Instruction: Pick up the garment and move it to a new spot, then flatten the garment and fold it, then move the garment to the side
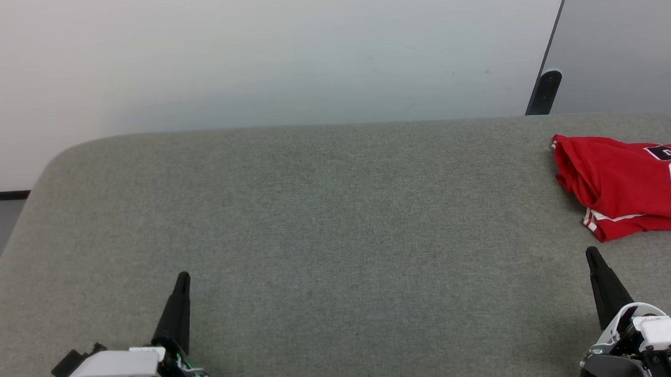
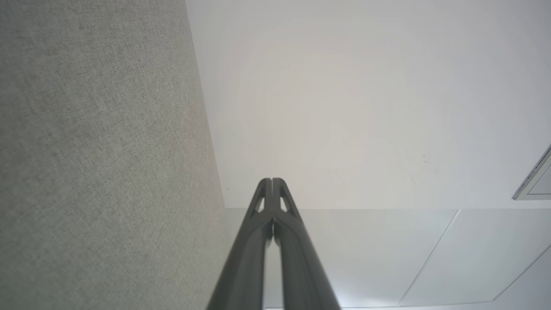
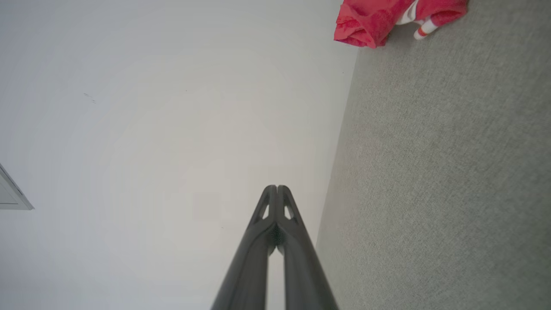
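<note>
Fabric of a grey weave covers the surface (image 1: 338,239), which is broad, with a rounded far-left corner. The garment (image 1: 624,184) lies at the far right of it, close to the far edge and cut off by the head view's right border. It is folded into a compact red bundle, with part of a black number outlined in white facing up and a red-and-white striped seam along its near side.

The left claw (image 1: 184,277) sits at the lower left with its two dark fingers pressed together, gripping nothing, well apart from the garment. In the left wrist view its tips meet with no gap.

The right claw (image 1: 591,252) sits at the lower right, likewise pinched closed and empty. It points toward the garment's near edge without touching it. In the right wrist view the red cloth lies well ahead of the closed tips.
</note>
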